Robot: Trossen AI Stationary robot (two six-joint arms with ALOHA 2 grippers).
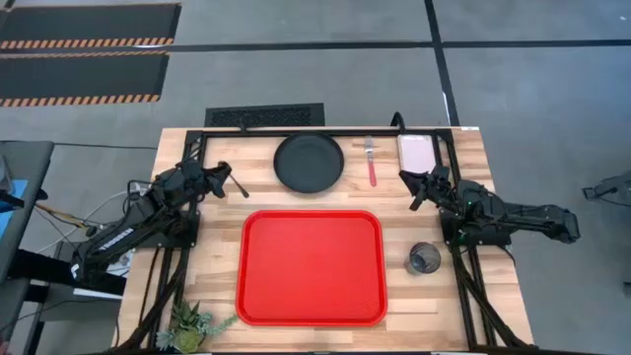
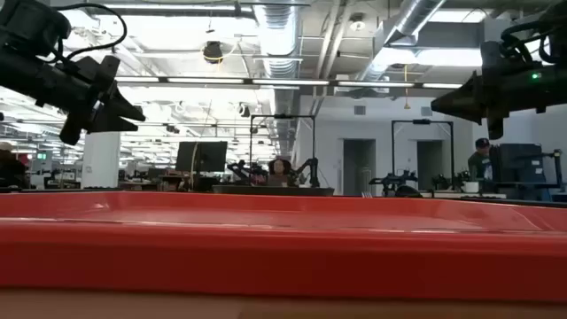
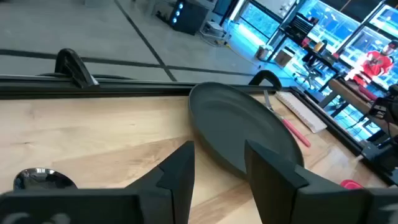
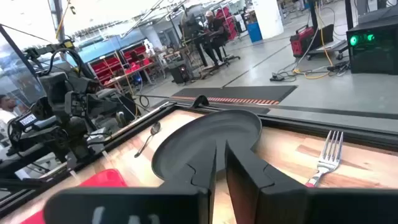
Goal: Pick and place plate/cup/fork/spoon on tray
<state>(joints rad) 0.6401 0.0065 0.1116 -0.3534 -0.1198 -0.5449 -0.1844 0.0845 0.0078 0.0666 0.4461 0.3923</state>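
Behind the tray [image 1: 310, 267]: plate [image 1: 309, 164], fork [image 1: 371, 161]; no writing legible.

High view: straight down over the whole table [image 1: 217, 197].
Low view: table height, close behind the tray [image 2: 283, 248] rim, facing the room.
Wrist views: both low, facing the plate [image 3: 245, 134] from opposite sides.

Plate [image 1: 309, 164] btwn spoon [image 1: 238, 186] & fork [image 1: 371, 162]
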